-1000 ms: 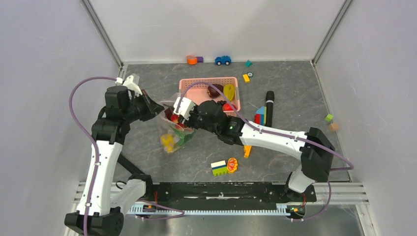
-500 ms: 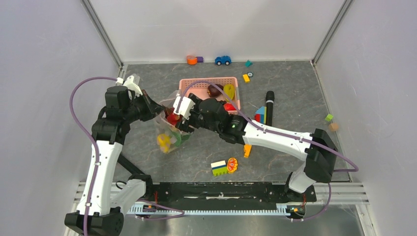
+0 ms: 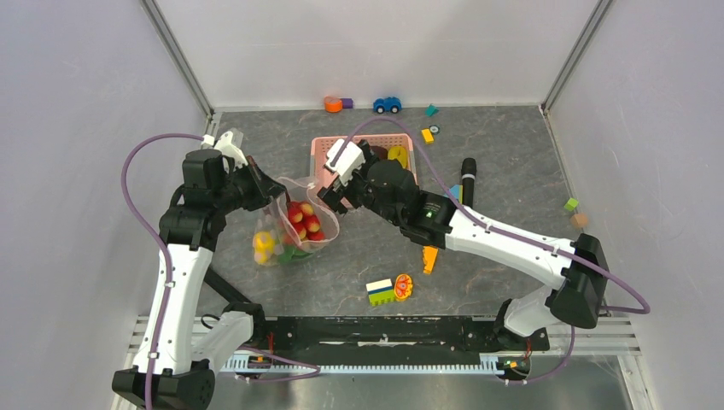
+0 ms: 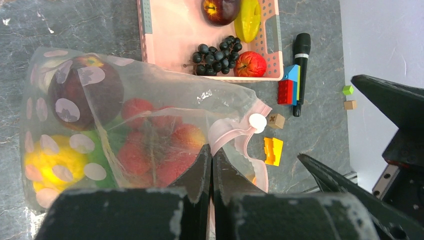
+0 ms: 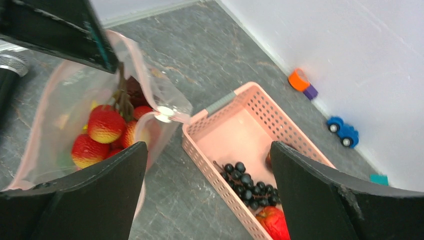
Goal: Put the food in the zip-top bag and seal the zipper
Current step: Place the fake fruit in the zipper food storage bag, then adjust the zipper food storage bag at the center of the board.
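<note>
Two end effectors work at one clear zip-top bag (image 4: 75, 125). The left end effector (image 4: 210, 165) has its fingers pressed together on the bag's mouth edge, right beside the pink zipper (image 4: 227, 132), holding the bag up off the grey desk (image 3: 495, 154). Its arm rises from the near left and bends at the elbow toward the bag. The right end effector (image 5: 206, 150) stands wide apart with nothing between its fingers, above the gap between the bag and the pink basket (image 4: 145, 30). Its arm stretches diagonally from the near right.

The bag holds strawberries (image 5: 105, 125), a dark red apple (image 4: 92, 90) and a yellow citrus (image 4: 52, 162), all blurred by the plastic. Dark grapes (image 4: 217, 55) and a red fruit (image 4: 251, 63) lie in the basket. The only mark I can make out is a cross-like one on a tan block (image 4: 275, 120).
</note>
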Controlling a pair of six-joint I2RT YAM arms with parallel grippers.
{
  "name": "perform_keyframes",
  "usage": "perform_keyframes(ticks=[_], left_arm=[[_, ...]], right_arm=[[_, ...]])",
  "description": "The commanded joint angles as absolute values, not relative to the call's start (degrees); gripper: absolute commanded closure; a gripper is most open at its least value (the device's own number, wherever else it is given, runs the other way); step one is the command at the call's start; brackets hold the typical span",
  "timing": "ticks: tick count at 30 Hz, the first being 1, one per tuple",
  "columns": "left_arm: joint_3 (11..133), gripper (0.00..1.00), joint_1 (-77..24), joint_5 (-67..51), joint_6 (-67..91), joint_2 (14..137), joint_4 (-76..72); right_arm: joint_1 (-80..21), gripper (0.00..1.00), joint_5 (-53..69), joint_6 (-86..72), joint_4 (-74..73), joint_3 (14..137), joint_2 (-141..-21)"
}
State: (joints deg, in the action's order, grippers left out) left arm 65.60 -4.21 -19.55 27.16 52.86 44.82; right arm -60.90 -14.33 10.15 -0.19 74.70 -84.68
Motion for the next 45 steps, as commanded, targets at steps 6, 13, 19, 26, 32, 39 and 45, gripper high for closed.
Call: perform_keyframes(ticks=[6,13,19,26,32,39,45], left_arm=[[66.1,0.98,-3.9,-20.3,27.8,52.0,41.8],[66.1,0.98,-3.9,-20.4,27.7,51.8,41.8],[65.8,0.98,-3.9,-21.1,28.0,51.5,41.4],[65.7,0.98,-3.9,-21.6,28.2,51.0,41.2],[65.7,0.98,-3.9,-22.8,28.1,50.6,40.9],[65.3,0.98,-3.9,-23.3,28.4,50.1,40.1],[64.8,0.98,-3.9,-24.0,28.6,49.5,39.0]], right_arm=[[-59.1,0.02,-4.4,3.8,-5.6,71.3,-82.8],[-58.9,0.05,-3.1,0.1,-6.1,70.9,-86.1],[-58.4,0.39,-6.1,-3.9,-8.5,73.8,-91.1],[-58.4,1.00,-6.9,-4.4,-8.1,79.8,-92.8],[-58.4,1.00,-11.1,1.4,-8.0,86.9,-88.1],[-58.4,1.00,-6.7,4.2,-8.5,90.5,-85.7],[-58.4,1.00,-5.7,4.4,-9.2,88.2,-85.1]])
